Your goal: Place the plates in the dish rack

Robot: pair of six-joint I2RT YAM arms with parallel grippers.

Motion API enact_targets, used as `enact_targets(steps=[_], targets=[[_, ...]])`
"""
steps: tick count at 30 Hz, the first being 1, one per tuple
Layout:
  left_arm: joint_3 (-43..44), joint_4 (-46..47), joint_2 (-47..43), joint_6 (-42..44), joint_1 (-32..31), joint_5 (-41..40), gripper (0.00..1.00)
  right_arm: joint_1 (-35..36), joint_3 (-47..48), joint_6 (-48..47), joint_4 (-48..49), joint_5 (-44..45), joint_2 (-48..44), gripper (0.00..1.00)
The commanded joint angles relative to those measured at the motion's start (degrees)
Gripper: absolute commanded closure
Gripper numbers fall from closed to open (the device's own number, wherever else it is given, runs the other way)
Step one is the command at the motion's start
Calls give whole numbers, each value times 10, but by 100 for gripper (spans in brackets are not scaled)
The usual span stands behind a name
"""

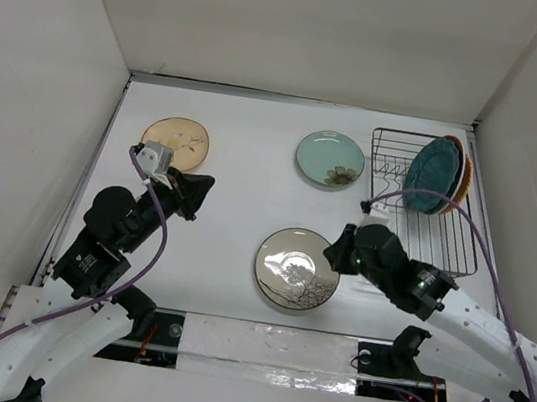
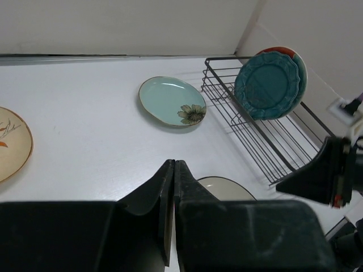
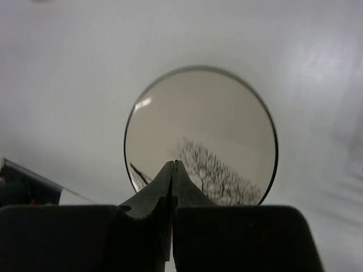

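A tan floral plate (image 1: 174, 141) lies flat at the back left. A pale green plate (image 1: 330, 159) (image 2: 170, 101) lies at the back middle. A dark-rimmed cream plate with a tree drawing (image 1: 297, 268) (image 3: 201, 124) lies flat in the front middle. The black wire dish rack (image 1: 436, 244) (image 2: 266, 141) holds a dark teal scalloped plate (image 1: 431, 175) (image 2: 266, 85) upright, with an orange plate (image 1: 465, 176) (image 2: 299, 61) right behind it. My left gripper (image 1: 201, 191) (image 2: 173, 162) is shut and empty, just below the tan plate. My right gripper (image 1: 334, 253) (image 3: 172, 163) is shut and empty at the cream plate's right rim.
White walls enclose the table on the left, back and right. The right arm (image 2: 326, 173) shows at the right edge of the left wrist view, in front of the rack. A white strip (image 1: 267, 345) runs along the near edge between the arm bases.
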Motion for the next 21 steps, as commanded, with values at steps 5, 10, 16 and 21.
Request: enact_targets(steps=[5, 10, 16, 21], targets=[[0, 21, -8, 1, -3, 10, 98, 117, -91, 310, -92, 105, -23, 56], [0, 22, -17, 0, -3, 11, 79, 168, -152, 458, -117, 163, -16, 40], [-1, 24, -22, -1, -3, 16, 71, 173, -189, 552, -134, 202, -10, 34], [-1, 25, -28, -1, -3, 16, 70, 173, -201, 538, -67, 174, 7, 32]])
